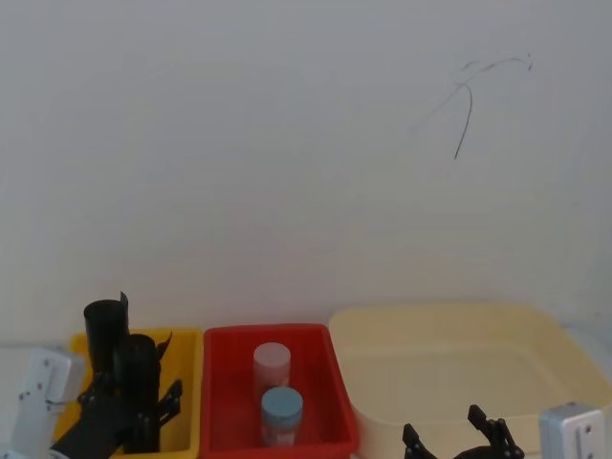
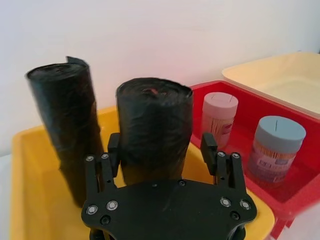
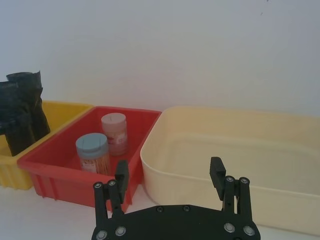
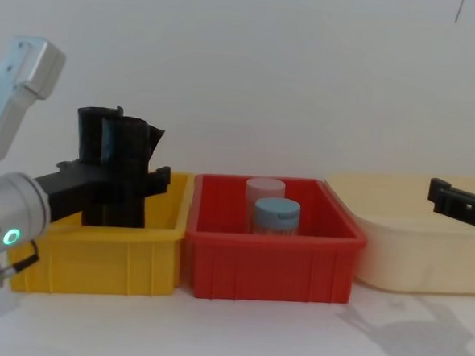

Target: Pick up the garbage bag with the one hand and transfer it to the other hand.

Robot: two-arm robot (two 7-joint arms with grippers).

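The garbage bag [image 2: 155, 120] is a black roll standing upright in the yellow bin [image 2: 20, 190], nearer to me than a second black roll [image 2: 62, 110]. My left gripper [image 2: 161, 145] is open and straddles the bag's lower half. One finger [image 2: 114, 150] rests at its side and the other stands slightly off it. In the head view the left gripper [image 1: 134, 397] reaches into the bin around the garbage bag [image 1: 137, 359]. From the chest view the garbage bag [image 4: 130, 151] shows side-on. My right gripper [image 3: 169, 167] is open with nothing in it, low in front of the cream tub.
A red bin [image 1: 220, 382] next to the yellow bin [image 1: 186, 382] holds a pink-lidded jar [image 1: 272, 361] and a blue-lidded jar [image 1: 281, 411]. A large cream tub [image 1: 459, 320] sits on the right. A white wall stands close behind the bins.
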